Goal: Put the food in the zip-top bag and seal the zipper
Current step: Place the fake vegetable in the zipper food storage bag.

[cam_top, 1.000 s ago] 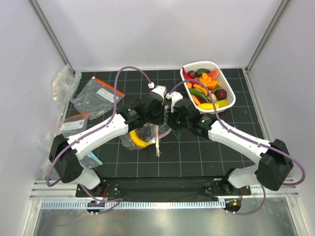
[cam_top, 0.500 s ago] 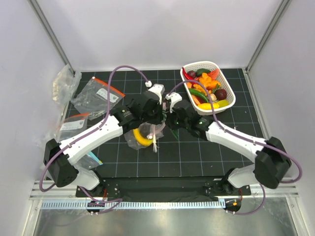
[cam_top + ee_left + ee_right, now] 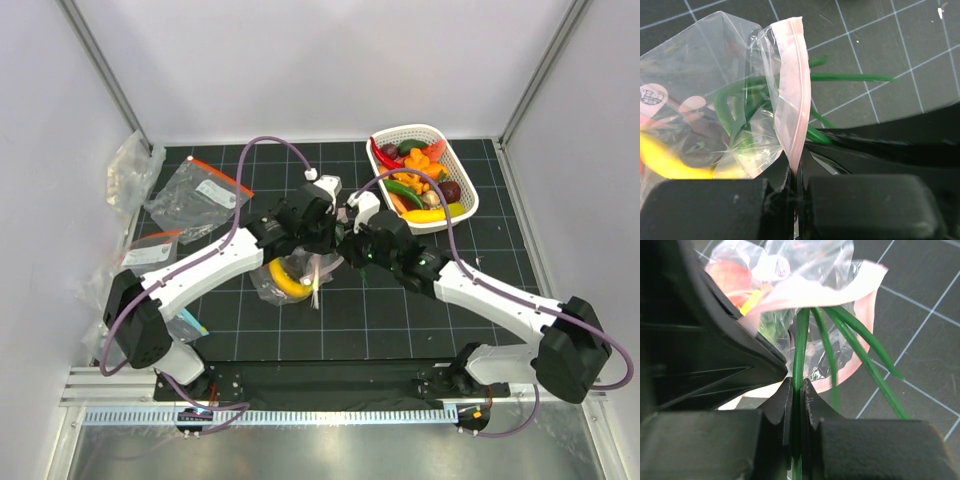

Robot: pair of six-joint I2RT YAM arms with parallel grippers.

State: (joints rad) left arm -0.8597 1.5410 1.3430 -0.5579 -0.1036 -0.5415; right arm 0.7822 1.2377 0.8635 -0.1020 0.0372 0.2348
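The clear zip-top bag (image 3: 285, 285) lies mid-table with a yellow banana (image 3: 283, 282) inside it. In the left wrist view the banana (image 3: 670, 162) and green pieces show through the bag (image 3: 700, 65). My left gripper (image 3: 796, 172) is shut on the pale pink zipper (image 3: 792, 95) at the bag's mouth. My right gripper (image 3: 797, 390) is shut on a thin green stalk (image 3: 801, 345) that runs under the zipper (image 3: 805, 290) into the bag; other green stalks (image 3: 850, 77) stick out over the mat. Both grippers (image 3: 325, 240) (image 3: 352, 245) meet at the bag's right edge.
A white basket (image 3: 408, 129) at the back right holds the rest of the food (image 3: 425, 180). Two clear bags with orange-red strips (image 3: 200, 190) (image 3: 150, 250) and crumpled plastic (image 3: 130, 170) lie at the left. White walls surround the black grid mat.
Both grippers stayed almost in place, and so did the bag. The right gripper has turned a little. Both grips are unchanged.
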